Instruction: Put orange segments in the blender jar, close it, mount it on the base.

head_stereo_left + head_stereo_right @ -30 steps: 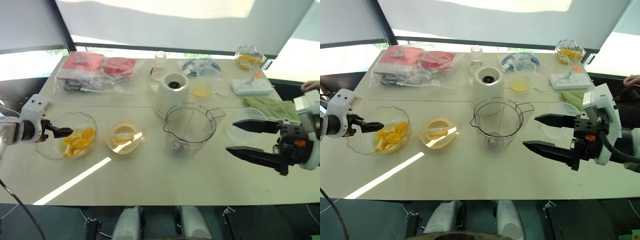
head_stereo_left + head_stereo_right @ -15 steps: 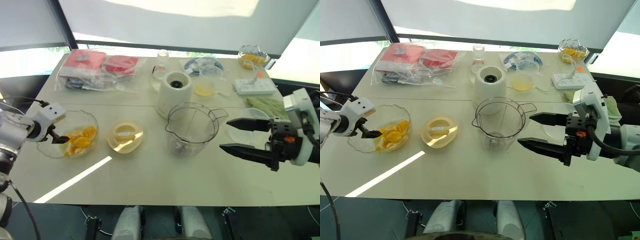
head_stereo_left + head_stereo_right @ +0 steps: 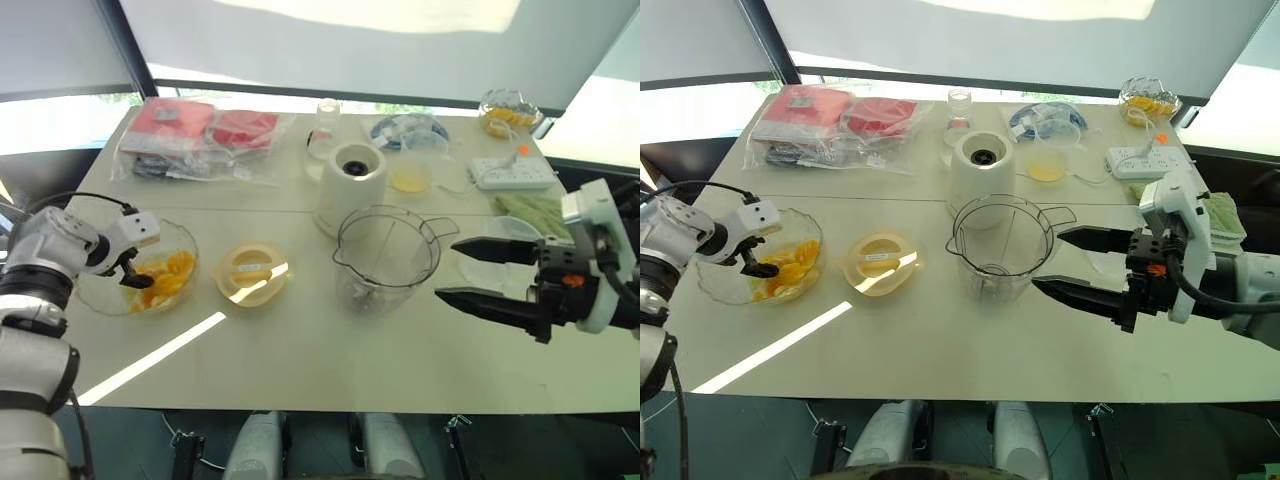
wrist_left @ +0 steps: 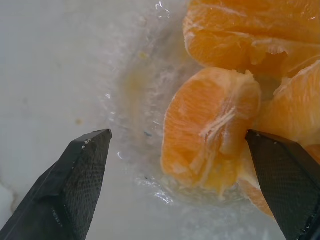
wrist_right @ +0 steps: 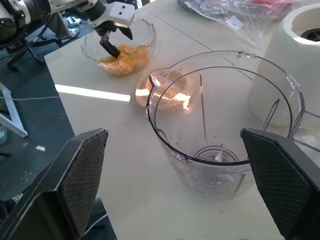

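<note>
Orange segments (image 3: 165, 280) lie in a clear glass bowl (image 3: 100, 298) at the table's left. My left gripper (image 3: 133, 272) points steeply down into that bowl, open, its fingertips on either side of one segment (image 4: 210, 130) without closing on it. The clear blender jar (image 3: 385, 262) stands empty and upright mid-table, blade at its bottom (image 5: 217, 157). Just behind it is the white base (image 3: 350, 185). My right gripper (image 3: 448, 270) hovers open to the right of the jar, pointing at it, holding nothing.
A yellow round lid (image 3: 250, 272) lies between bowl and jar. At the back are bagged red items (image 3: 200, 140), a small cup of yellow liquid (image 3: 408, 176), a power strip (image 3: 508, 172) and another fruit bowl (image 3: 503, 108). A clear dish (image 3: 490, 252) sits right of the jar.
My left gripper has tipped from nearly level to steeply downward, rolled, and sunk into the bowl among the segments. The right gripper has kept still and open.
</note>
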You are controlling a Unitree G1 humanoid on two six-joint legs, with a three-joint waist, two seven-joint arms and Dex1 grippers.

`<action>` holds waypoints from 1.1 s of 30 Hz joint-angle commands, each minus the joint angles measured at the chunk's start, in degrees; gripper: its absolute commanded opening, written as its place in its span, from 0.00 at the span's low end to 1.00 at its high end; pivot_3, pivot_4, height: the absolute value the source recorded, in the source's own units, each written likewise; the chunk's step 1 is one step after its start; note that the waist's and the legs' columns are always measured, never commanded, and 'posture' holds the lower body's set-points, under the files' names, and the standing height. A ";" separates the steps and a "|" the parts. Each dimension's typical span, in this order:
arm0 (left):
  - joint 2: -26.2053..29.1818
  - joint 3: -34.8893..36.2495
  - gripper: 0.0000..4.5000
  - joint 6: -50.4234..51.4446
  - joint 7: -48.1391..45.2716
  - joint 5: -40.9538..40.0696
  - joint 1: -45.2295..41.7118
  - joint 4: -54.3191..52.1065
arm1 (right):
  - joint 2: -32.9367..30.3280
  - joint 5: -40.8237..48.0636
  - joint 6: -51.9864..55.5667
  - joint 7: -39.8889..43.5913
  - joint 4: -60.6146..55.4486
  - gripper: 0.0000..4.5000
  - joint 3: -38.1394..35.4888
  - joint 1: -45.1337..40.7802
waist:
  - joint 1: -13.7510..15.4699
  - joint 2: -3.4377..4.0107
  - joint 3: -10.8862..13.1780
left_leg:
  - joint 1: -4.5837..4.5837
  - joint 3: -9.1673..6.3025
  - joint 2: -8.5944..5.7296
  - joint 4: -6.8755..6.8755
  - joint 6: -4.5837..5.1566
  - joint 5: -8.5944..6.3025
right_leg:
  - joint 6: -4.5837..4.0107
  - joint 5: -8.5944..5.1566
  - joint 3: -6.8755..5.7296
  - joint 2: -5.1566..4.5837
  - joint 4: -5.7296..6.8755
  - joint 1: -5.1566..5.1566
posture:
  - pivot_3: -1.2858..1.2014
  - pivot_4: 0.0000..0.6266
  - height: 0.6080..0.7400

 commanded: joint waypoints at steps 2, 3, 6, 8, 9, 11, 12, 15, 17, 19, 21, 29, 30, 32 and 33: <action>-2.33 -0.43 0.99 -5.00 0.69 3.36 -2.68 5.90 | -0.30 2.35 -0.67 -1.37 -1.68 1.00 -4.34 1.20 | 0.12 -0.02 -0.02 | 0.03 0.01 0.00 0.04 0.00 0.00 | 0.07 0.04 0.00 0.03 0.00 0.05 | 0.52 0.24 1.00; -2.84 -0.58 0.99 -6.33 1.14 4.12 -2.93 7.24 | -0.32 2.57 -0.74 -1.57 -1.83 1.00 -4.67 1.57 | 0.12 0.01 -0.04 | 0.05 0.00 -0.01 0.06 0.00 0.00 | 0.10 0.05 0.00 0.12 0.00 0.10 | 0.52 0.24 1.00; -3.86 -0.50 0.87 -8.63 2.30 5.79 -3.53 10.31 | -0.14 3.22 -1.00 -2.39 -2.28 1.00 -5.51 2.49 | 0.13 0.12 -0.15 | 0.17 0.01 -0.01 0.10 0.01 0.00 | 0.15 0.08 0.02 0.16 -0.02 0.25 | 0.52 0.24 1.00; -4.11 -0.39 0.69 -9.27 2.57 6.60 -3.81 11.44 | 0.06 3.16 -1.20 -2.70 -2.59 1.00 -5.96 3.16 | 0.12 0.22 -0.21 | 0.21 -0.01 0.00 0.16 0.01 0.00 | 0.14 0.08 0.02 0.17 0.00 0.31 | 0.52 0.24 1.00; -4.16 -0.21 0.59 -9.60 2.53 6.81 -3.87 11.76 | 0.20 3.13 -1.37 -2.88 -2.70 1.00 -6.07 3.43 | 0.09 0.24 -0.22 | 0.21 -0.03 0.02 0.21 0.01 0.00 | 0.13 0.09 0.02 0.21 0.01 0.33 | 0.52 0.24 1.00; -4.26 0.30 0.36 -10.09 1.84 6.78 -3.84 11.90 | 0.40 2.95 -1.75 -3.00 -2.75 1.00 -6.09 3.83 | 0.05 0.25 -0.23 | 0.20 -0.05 0.13 0.43 0.02 0.00 | 0.07 0.10 0.02 0.29 0.10 0.37 | 0.52 0.24 1.00; -4.31 0.51 0.24 -10.03 1.72 6.72 -3.86 11.94 | 0.48 2.76 -1.90 -2.94 -2.72 1.00 -6.01 3.97 | 0.04 0.25 -0.23 | 0.19 -0.06 0.15 0.50 0.02 0.00 | 0.04 0.12 0.02 0.31 0.12 0.37 | 0.52 0.24 1.00; -4.07 1.26 0.02 -10.41 0.43 6.04 -3.91 11.21 | 0.53 2.07 -2.43 -2.50 -2.44 1.00 -5.46 4.12 | 0.03 0.23 -0.22 | 0.16 -0.06 0.25 0.72 0.02 0.00 | -0.19 0.13 0.03 0.32 0.12 0.44 | 0.52 0.24 1.00; -3.99 2.38 0.02 -9.00 1.20 5.34 -4.45 10.86 | 0.48 1.57 -2.86 -2.23 -2.15 1.00 -4.85 4.00 | 0.02 0.23 -0.22 | 0.14 -0.06 0.26 0.79 0.02 0.00 | -0.22 0.16 0.03 0.32 0.10 0.44 | 0.52 0.24 1.00; -3.67 3.77 0.02 -7.82 0.99 4.22 -5.24 10.19 | 0.55 1.01 -3.20 -1.86 -1.90 1.00 -4.40 3.99 | 0.01 0.20 -0.20 | 0.12 -0.05 0.26 0.79 0.02 0.00 | -0.19 0.17 0.04 0.33 0.07 0.44 | 0.52 0.24 1.00; -2.43 5.57 0.02 -6.52 -1.46 2.91 -6.10 8.05 | 0.71 0.42 -3.52 -1.34 -1.67 1.00 -3.92 4.07 | 0.01 0.19 -0.19 | 0.06 -0.06 0.26 0.79 0.03 -0.01 | -0.03 0.26 0.03 0.36 0.03 0.40 | 0.52 0.24 1.00; 7.87 12.40 0.02 -2.71 -15.63 -3.41 -6.02 -3.94 | 1.84 -3.73 -5.12 1.58 0.09 1.00 -1.31 4.48 | -0.40 -0.01 -0.09 | -0.11 -0.03 0.27 0.78 0.09 -0.05 | -0.03 0.27 0.04 0.28 -0.06 0.26 | 0.52 0.24 1.00; 8.91 12.98 0.02 -2.66 -16.43 -3.86 -5.82 -4.13 | 2.06 -4.11 -5.27 1.88 0.24 1.00 -1.06 4.54 | -0.38 -0.01 -0.09 | -0.10 -0.02 0.27 0.78 0.10 -0.06 | -0.04 0.26 0.05 0.27 -0.06 0.26 | 0.52 0.24 1.00; 10.81 14.58 0.02 -3.03 -19.09 -5.59 -5.20 -4.28 | 2.49 -5.03 -5.62 2.47 0.72 1.00 -0.42 4.50 | -0.36 -0.01 -0.09 | -0.08 -0.02 0.27 0.78 0.10 -0.06 | -0.18 0.18 0.04 0.28 -0.03 0.26 | 0.52 0.24 1.00; 11.30 15.36 0.02 -2.78 -20.41 -6.68 -4.93 -4.54 | 2.69 -5.50 -5.72 2.76 0.88 1.00 -0.22 4.51 | -0.36 -0.01 -0.09 | -0.07 -0.03 0.28 0.78 0.10 -0.06 | -0.20 0.17 0.04 0.29 -0.02 0.27 | 0.52 0.24 1.00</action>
